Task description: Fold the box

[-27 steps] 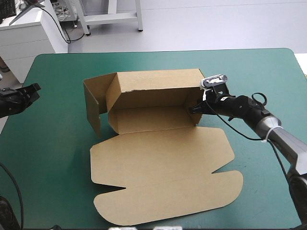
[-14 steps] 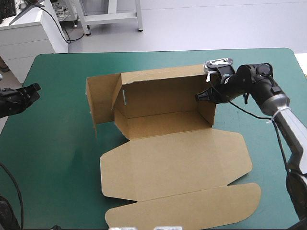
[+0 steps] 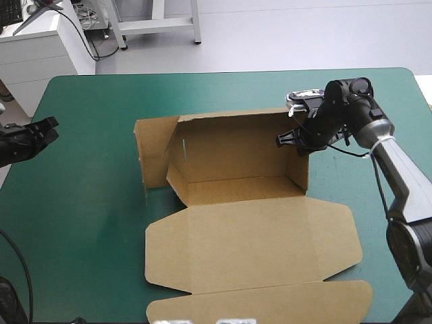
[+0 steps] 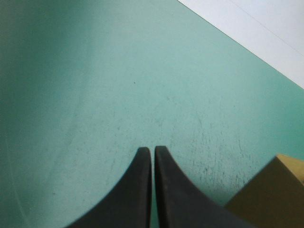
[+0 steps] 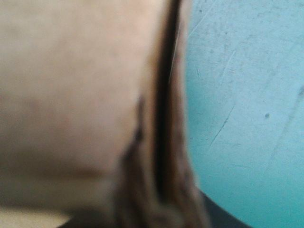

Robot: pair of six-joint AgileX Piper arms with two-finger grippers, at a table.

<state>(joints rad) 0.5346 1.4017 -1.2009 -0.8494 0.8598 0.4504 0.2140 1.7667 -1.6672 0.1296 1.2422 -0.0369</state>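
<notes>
Teal-green desk (image 3: 88, 216), with the brown box (image 3: 250, 233) sat about mid-desk. Its long axis runs left to right, back wall up, lid (image 3: 250, 283) flat toward the near edge. My right end effector (image 3: 288, 140) is at the far right corner, and on the right wrist view it looks pinched down on the right wall (image 3: 302, 162). The left end effector (image 3: 44, 129) hangs at the desk's left edge, fingers together, holding nothing. The box lies well off to its right with the loose left flap (image 3: 152, 158) nearest, so I reckon that side's the left arm's job.
</notes>
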